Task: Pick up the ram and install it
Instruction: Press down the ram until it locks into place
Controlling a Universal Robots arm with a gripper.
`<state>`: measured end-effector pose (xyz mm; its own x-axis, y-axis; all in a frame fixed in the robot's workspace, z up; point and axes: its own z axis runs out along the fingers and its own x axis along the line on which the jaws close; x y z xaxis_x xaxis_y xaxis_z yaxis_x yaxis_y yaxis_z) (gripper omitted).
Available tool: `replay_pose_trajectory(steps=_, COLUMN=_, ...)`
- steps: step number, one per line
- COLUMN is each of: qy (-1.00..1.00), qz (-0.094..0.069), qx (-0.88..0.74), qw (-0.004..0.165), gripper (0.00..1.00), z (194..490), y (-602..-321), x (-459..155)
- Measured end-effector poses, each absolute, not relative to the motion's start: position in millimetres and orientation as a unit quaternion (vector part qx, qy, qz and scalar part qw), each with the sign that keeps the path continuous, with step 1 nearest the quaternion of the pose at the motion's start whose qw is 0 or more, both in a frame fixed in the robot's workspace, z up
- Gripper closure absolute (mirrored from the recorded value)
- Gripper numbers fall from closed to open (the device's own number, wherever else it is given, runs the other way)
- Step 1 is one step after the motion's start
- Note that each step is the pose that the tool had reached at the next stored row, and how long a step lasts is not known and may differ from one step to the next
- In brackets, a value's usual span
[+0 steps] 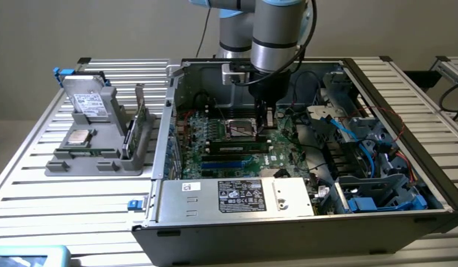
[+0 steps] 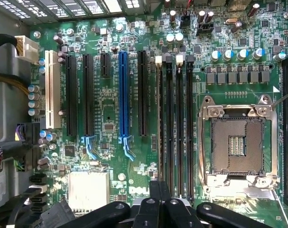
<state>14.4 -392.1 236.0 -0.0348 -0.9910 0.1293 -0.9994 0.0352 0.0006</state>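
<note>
Big open computer case (image 1: 288,239) on a table (image 1: 65,194) of silver slats. Inside it, a green board (image 1: 213,133) lying flat, full of small parts. Robot arm (image 1: 277,39) hanging down into the case from the far side. At its end, the gripper (image 1: 266,125), black and pinched fully shut, finger against finger. In the wrist view, the same two fingers (image 2: 155,192) pressed flat together, pointing at one end of the long thin black slots (image 2: 170,123). The ram (image 1: 236,149) standing on its edge in one of those slots, a dark stick with a white label on its side. Just beside it on the far side, the square silver socket (image 1: 240,129). On its near side, a blue slot (image 1: 221,164). Gripper tips close over the end of the ram toward the exterior view's right. Touching it or just above it: cannot tell. On the table, at the exterior view's left of the case, a gray holder (image 1: 73,164). In the holder, a flat silver chip (image 1: 80,136), a gray box (image 1: 88,100) with a label, and one more green stick (image 1: 142,130) standing on its edge, well apart from the gripper. At the near side of the case, a silver box (image 1: 292,197) with a white label and a black one.
</note>
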Motion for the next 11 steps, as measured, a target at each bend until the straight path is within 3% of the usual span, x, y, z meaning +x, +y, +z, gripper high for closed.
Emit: replay_pose_trajectory(steps=11, qy=-0.718, qz=0.041, qx=0.693, qw=0.043, gripper=0.89, z=232.5, y=-391.6, x=14.5)
